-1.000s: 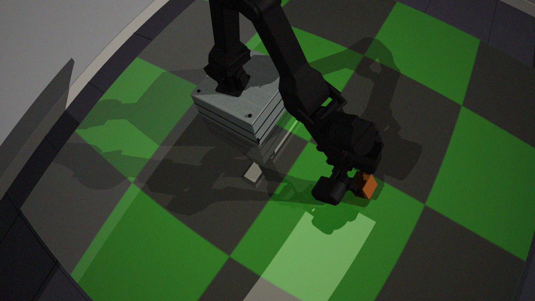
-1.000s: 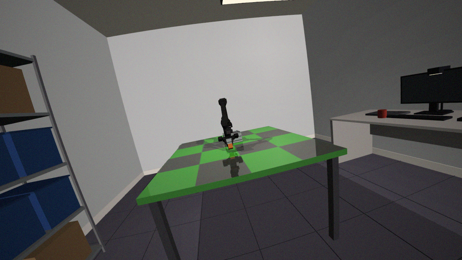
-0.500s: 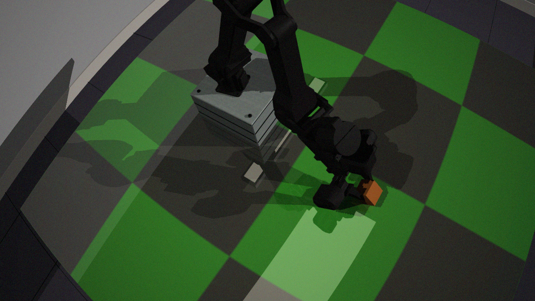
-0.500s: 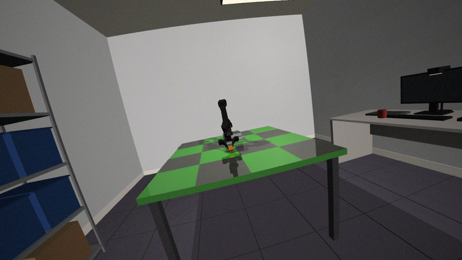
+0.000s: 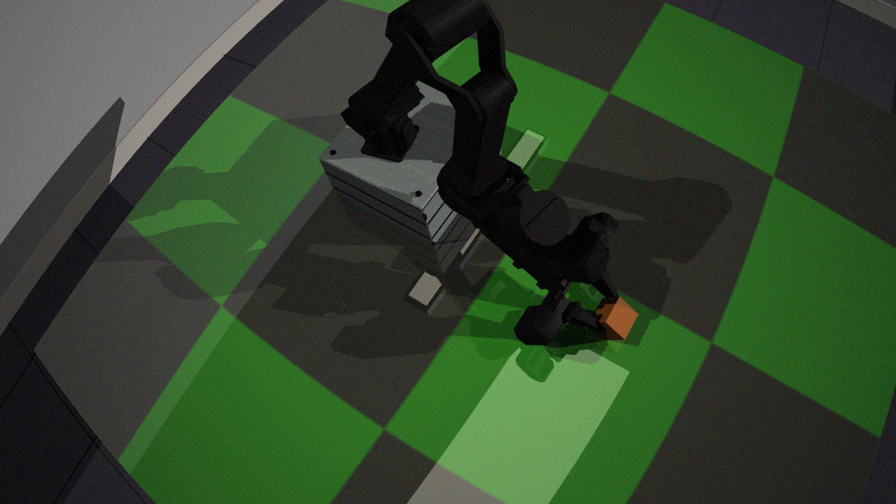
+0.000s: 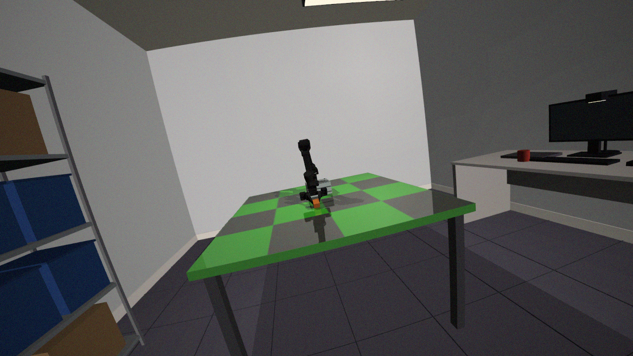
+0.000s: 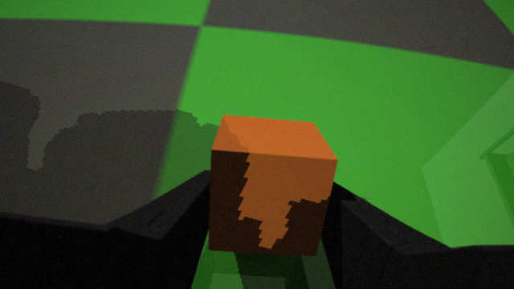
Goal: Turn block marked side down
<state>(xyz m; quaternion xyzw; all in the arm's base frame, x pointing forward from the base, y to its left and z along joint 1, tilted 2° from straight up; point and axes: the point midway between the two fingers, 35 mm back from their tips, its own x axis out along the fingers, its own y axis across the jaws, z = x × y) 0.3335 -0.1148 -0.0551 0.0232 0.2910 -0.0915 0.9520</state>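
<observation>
Your robot's arm [image 5: 479, 134] [image 6: 310, 165] was black all over, from top to tip. It had long, thick bars and chunky, boxy joints. You could see a big round disc [image 5: 544, 217] on its lower part, with a thin line across it. Its gripper [image 5: 604, 310] [image 6: 316, 201] [image 7: 267, 185] was black too, with two fingers. In the wrist view, those fingers had slanted sides and got thinner toward their ends.
</observation>
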